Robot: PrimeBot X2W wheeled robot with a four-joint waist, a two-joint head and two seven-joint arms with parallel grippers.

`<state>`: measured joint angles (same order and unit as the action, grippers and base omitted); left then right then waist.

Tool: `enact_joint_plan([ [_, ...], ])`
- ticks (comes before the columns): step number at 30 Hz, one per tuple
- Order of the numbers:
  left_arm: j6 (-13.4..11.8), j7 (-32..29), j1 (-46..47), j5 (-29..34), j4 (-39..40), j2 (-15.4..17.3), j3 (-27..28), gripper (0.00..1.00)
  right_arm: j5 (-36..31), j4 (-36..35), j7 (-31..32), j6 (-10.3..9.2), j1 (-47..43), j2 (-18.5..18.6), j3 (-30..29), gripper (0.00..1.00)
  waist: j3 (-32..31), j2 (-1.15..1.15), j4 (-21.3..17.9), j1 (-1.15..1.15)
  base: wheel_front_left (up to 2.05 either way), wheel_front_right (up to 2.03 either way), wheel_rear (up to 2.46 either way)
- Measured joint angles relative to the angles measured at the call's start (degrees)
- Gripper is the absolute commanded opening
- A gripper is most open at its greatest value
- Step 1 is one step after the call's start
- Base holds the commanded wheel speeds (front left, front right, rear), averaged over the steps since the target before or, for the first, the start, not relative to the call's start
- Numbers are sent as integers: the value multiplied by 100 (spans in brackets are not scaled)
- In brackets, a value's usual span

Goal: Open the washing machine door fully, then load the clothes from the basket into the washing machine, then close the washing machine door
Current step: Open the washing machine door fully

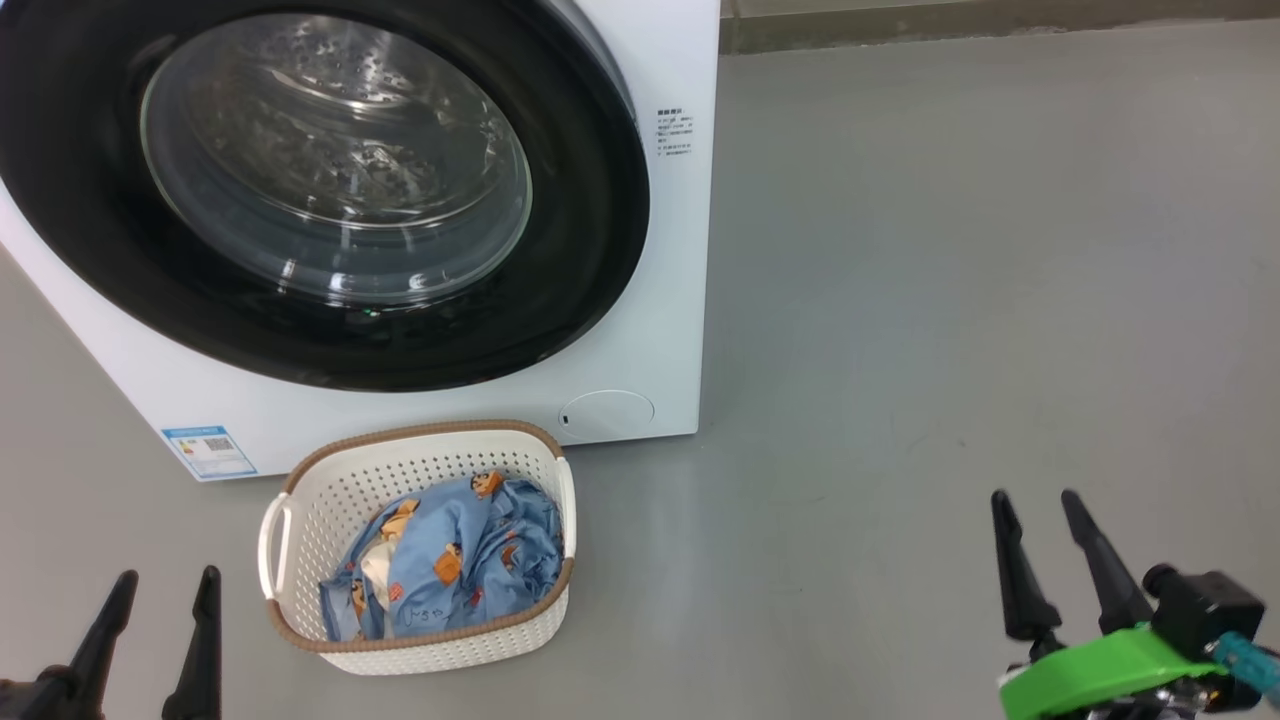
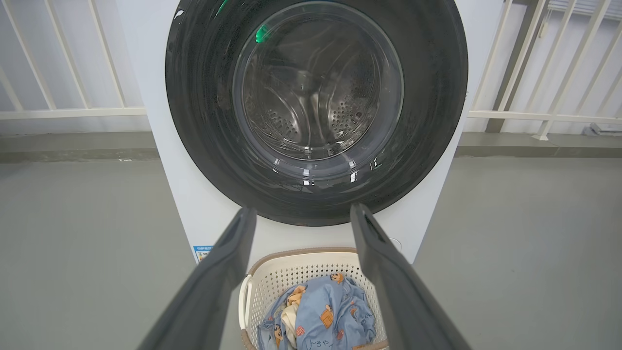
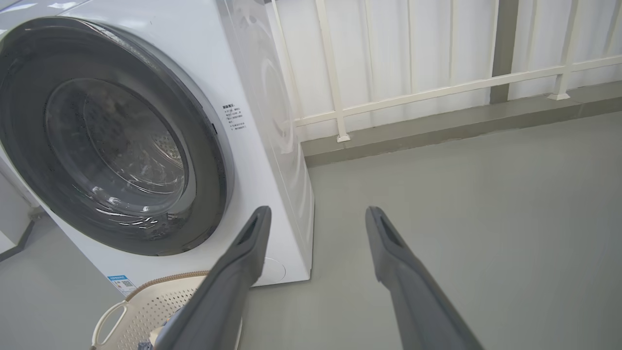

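left pincer (image 1: 170, 573): spread wide, nothing in it, hanging low over the near-left part of the floor (image 1: 900, 300), fingers pointing forward.
right pincer (image 1: 1034, 496): same deal, wide open and empty, over bare floor at the near right, well apart from everything.
door (image 1: 335, 180): shut flat against the front, so I'd say step one isn't started. It's ahead of and above both pincers. The left pincer faces it pretty much square on, while the right pincer sees it from off to the side.
washing machine (image 1: 660, 300): stands on the floor at the far left, front facing me.
basket (image 1: 420, 432): on the floor right at the foot of the washing machine, below the door. Handy for short carries, I reckon.
clothes (image 1: 470, 560): blue printed bundle heaped inside the basket, near the left pincer and just to its right.
why like this: my guess is the left arm is nearly still and the right one is moving, with jaws ready before going for the door.
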<state>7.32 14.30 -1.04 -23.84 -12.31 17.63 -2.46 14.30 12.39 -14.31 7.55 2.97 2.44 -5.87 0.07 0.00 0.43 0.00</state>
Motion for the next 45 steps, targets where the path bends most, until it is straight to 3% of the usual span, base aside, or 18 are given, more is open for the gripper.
enact_joint_plan([
  [10,0,0,-204,15,203,-27,-19,100,1250,12,0,0,543,2,-141,100,86,0,63,0,0,0,0],
  [16,0,0,-219,2,326,-23,-22,100,2579,237,-1,0,1155,13,-199,100,230,0,127,0,0,0,0],
  [18,0,0,-220,-5,391,-12,-63,100,3308,454,-1,0,1519,20,-200,100,318,0,171,0,0,0,0],
  [25,0,0,-218,-115,528,56,-143,100,4574,1094,214,0,2425,48,-105,100,551,0,290,0,0,0,0],
  [26,0,0,-218,-135,546,67,-160,100,4734,1203,293,0,2541,53,-100,83,589,0,307,0,0,0,0],
  [27,0,0,-216,-158,557,80,-177,100,4904,1310,341,0,2656,54,-100,41,625,0,323,0,0,0,0],
  [29,0,0,-213,-237,591,114,-200,100,4927,1499,401,0,2881,57,-97,0,704,0,354,0,0,0,0],
  [45,0,1,107,-524,949,369,-364,100,5781,2874,1630,-1,4982,132,180,0,1476,0,582,0,0,0,0],
])
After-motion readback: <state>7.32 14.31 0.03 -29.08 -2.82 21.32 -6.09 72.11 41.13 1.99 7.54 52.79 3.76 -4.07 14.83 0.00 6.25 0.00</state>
